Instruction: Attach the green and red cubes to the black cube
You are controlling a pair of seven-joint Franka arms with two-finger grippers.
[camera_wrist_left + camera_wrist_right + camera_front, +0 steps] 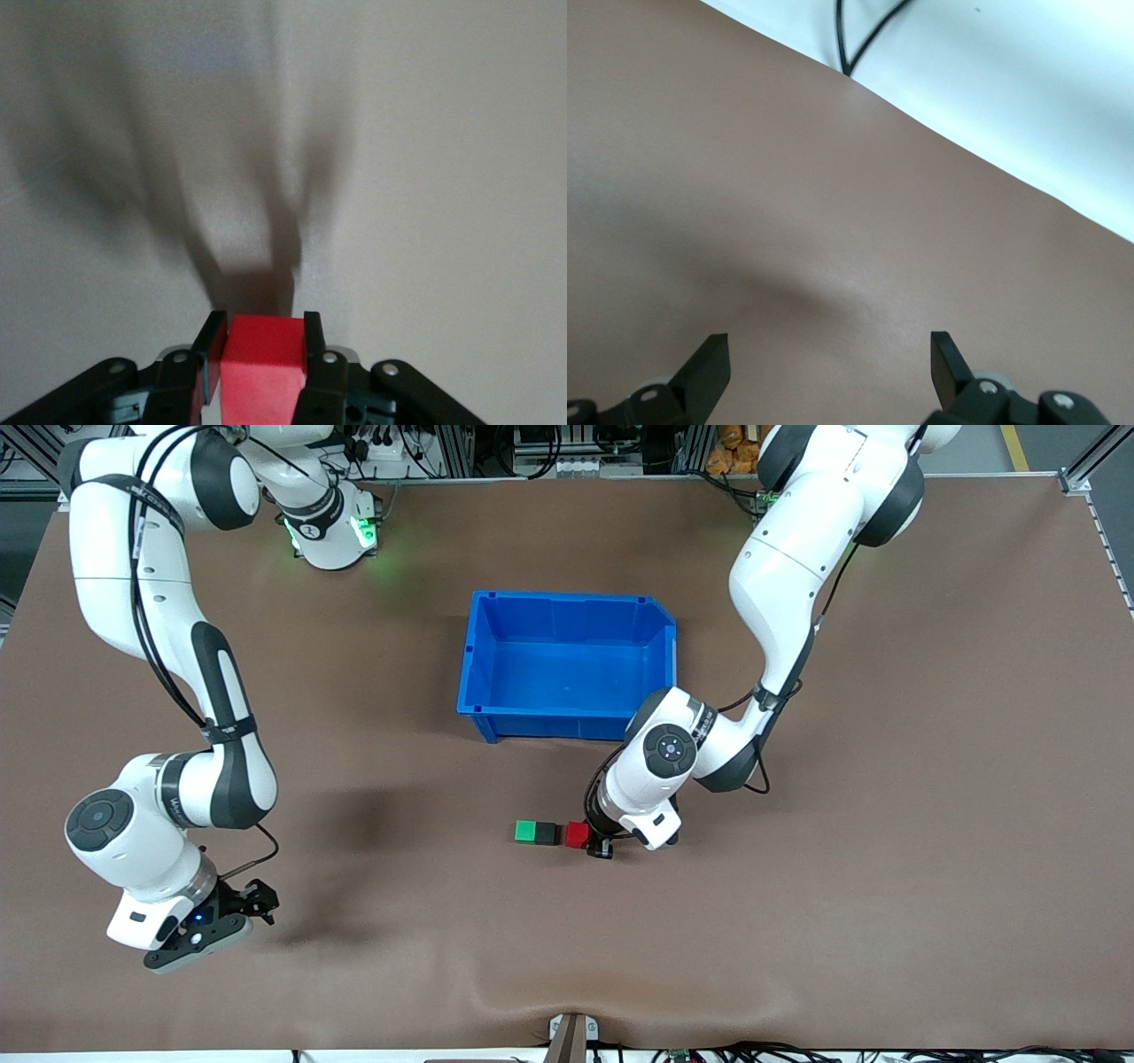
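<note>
From my remote seat I see 2 white arms over a brown table (886, 868). The left gripper (592, 841) is low at the table, its 2 fingers (314, 354) pinching the red cube (578, 833); the left wrist view shows the cube clamped squarely between the pads. Just past the held red cube, on the side away from the gripper, sits the black cube (548, 833), and I cannot tell whether a thin gap separates them or they already touch. The green cube (528, 832) sits flush against the black one's outer face, forming 1 row. A blue bin (567, 664) stands near the left gripper, toward the robots' bases.

The right gripper (252, 908) waits well apart, toward the right arm's end of the table, fingers spread wide over bare table.

My worry: if I push the red cube in slightly skewed or too hard, the unheld black-green pair could slide or twist away instead of joining. Releasing while tilted could also drag the red cube off.
</note>
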